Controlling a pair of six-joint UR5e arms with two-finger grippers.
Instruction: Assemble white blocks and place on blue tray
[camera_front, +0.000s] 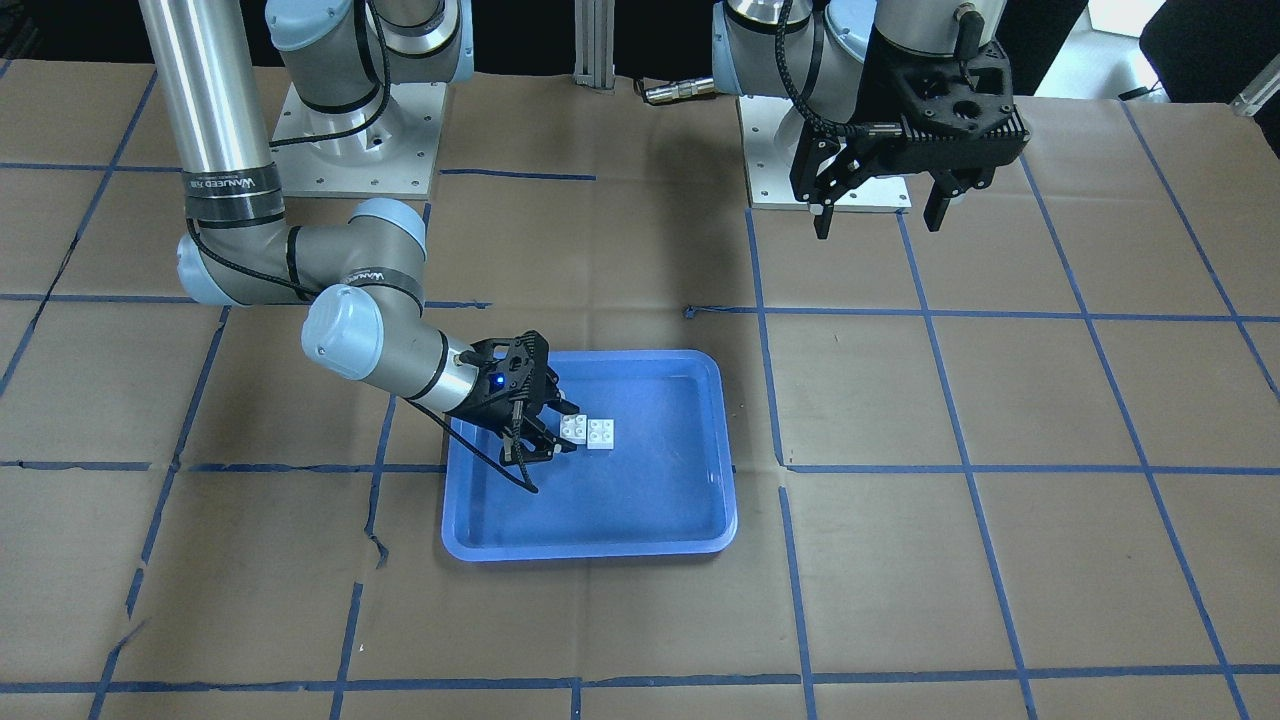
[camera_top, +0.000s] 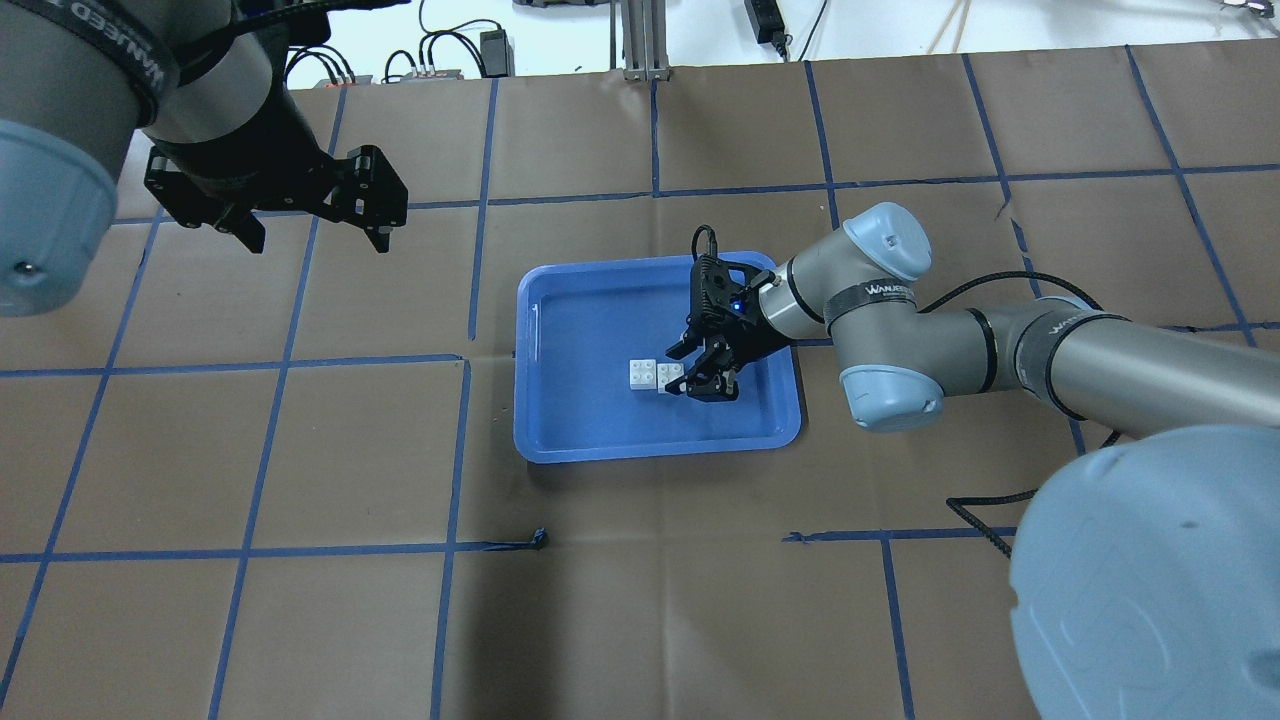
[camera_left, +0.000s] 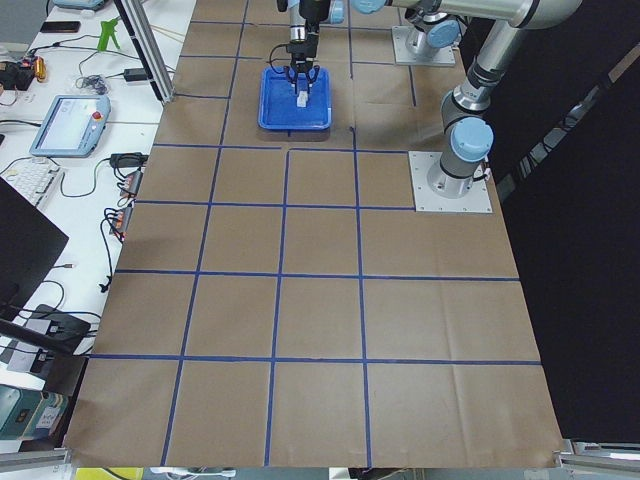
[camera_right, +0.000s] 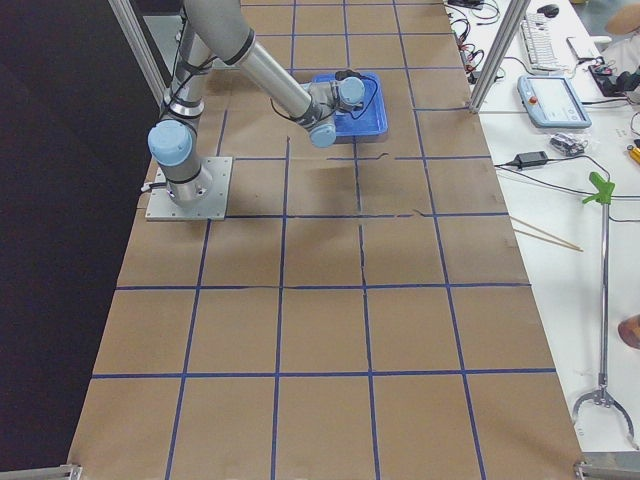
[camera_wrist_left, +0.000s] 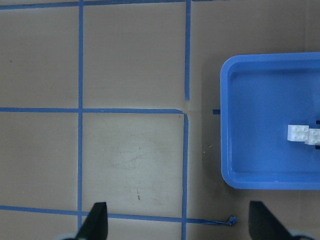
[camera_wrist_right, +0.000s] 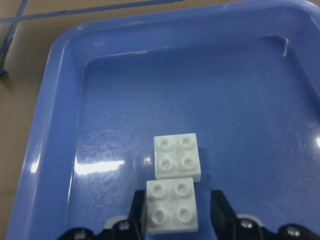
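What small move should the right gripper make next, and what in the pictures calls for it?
Probably close the right gripper on the nearer white block. Its fingers flank that block with a gap showing on one side, and the other white block lies beside it in the blue tray, apparently not stacked. The left gripper hangs open, far away.

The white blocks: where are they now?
In the overhead view the white blocks lie side by side in the blue tray, near its middle, one between the fingers of the right gripper.
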